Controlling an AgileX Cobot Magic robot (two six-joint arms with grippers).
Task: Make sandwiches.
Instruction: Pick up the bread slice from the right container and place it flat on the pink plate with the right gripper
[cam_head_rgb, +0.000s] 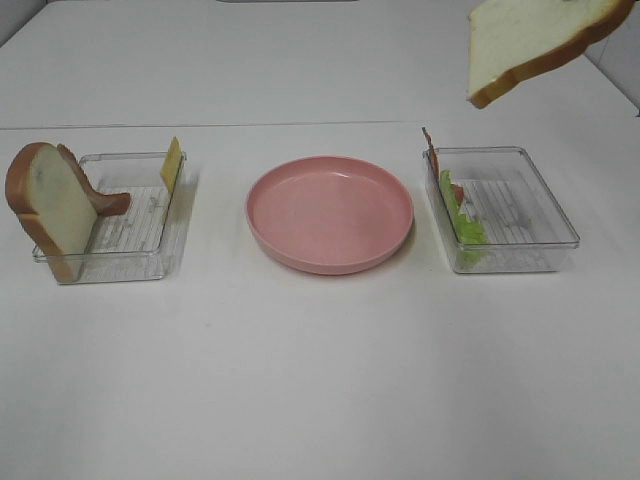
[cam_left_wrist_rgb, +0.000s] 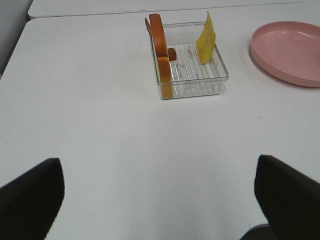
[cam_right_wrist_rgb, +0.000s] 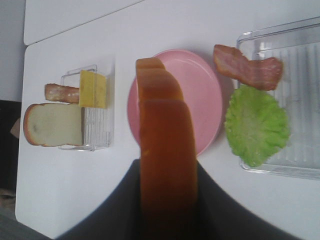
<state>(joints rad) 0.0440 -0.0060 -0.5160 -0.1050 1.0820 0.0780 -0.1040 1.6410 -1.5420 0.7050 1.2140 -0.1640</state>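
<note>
The high camera looks down across the white table (cam_head_rgb: 320, 400); both wrist cameras (held well above it) also see the round pink plate (cam_head_rgb: 330, 262).

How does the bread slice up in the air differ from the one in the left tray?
The airborne bread slice is clamped in the right gripper; the tray bread slice is ungripped. Airborne slice hangs tilted above the table; tray slice stands on edge at the clear tray's wall. Both: white faces, brown crust.
</note>
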